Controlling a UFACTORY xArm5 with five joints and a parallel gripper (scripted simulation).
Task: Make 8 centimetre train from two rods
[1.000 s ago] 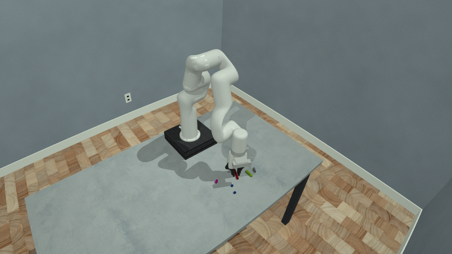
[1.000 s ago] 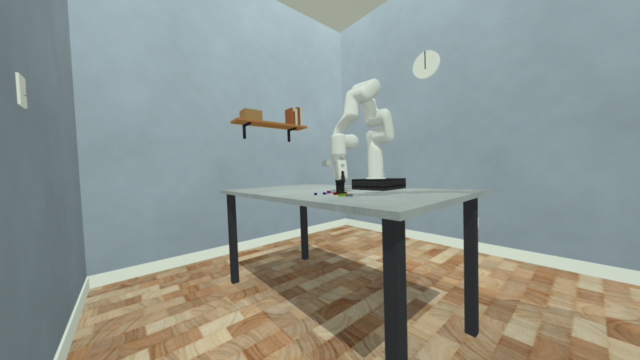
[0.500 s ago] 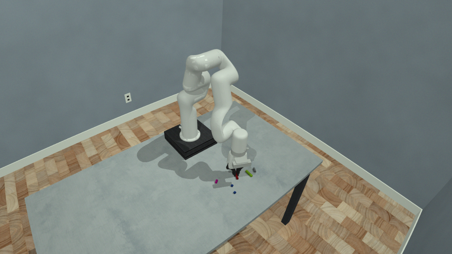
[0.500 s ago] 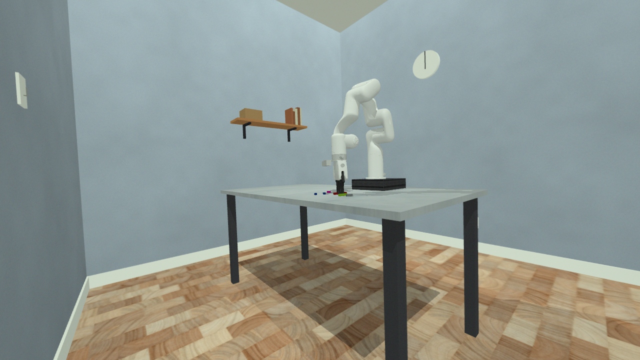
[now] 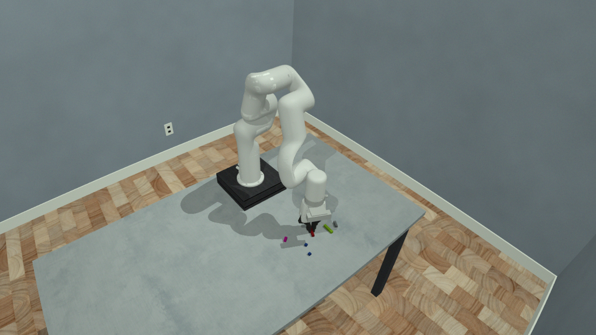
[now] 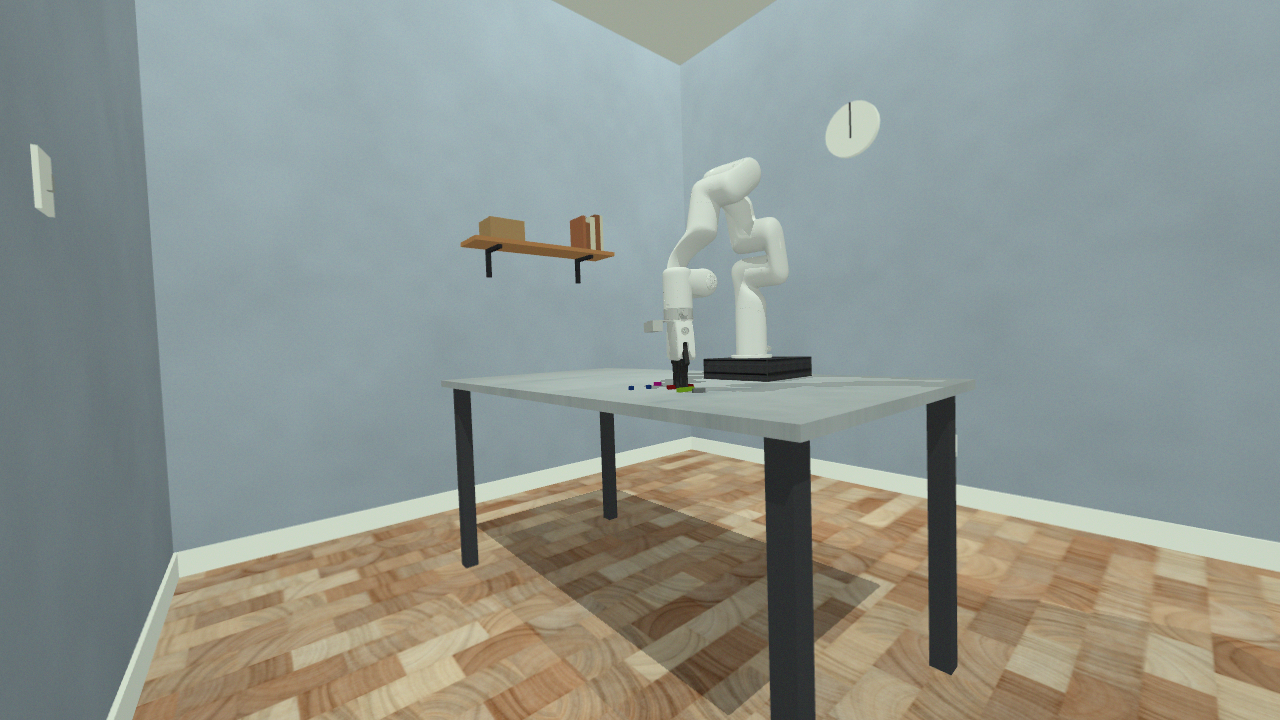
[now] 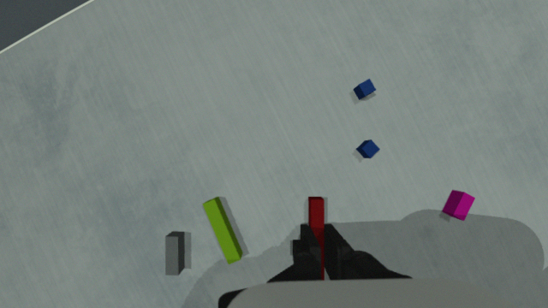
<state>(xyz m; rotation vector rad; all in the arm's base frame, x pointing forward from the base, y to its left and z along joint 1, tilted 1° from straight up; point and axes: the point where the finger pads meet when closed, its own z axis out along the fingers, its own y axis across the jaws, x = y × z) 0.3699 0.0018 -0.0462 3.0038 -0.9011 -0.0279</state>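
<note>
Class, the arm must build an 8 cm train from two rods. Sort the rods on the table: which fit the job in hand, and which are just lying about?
In the job:
- long red rod, clamped in the gripper
- either small blue cube rod, one needed

Lying about:
- lime rod
- grey rod
- magenta rod
- the spare blue one

The walls point(image 6: 358, 134) are blue-grey. The floor point(image 6: 537, 626) is made of wooden blocks, light and dark brown. A pale baseboard point(image 5: 104, 179) runs along the bottom of the walls. A grey table point(image 6: 850, 407) stands on dark legs point(image 6: 791, 573). A wooden shelf point(image 6: 537, 248) hangs on the far wall with a box point(image 6: 501, 227) and books point(image 6: 586, 231) on it. A round clock point(image 6: 852, 128) hangs on the right wall. A white outlet point(image 5: 168, 128) sits low on one wall.
</note>
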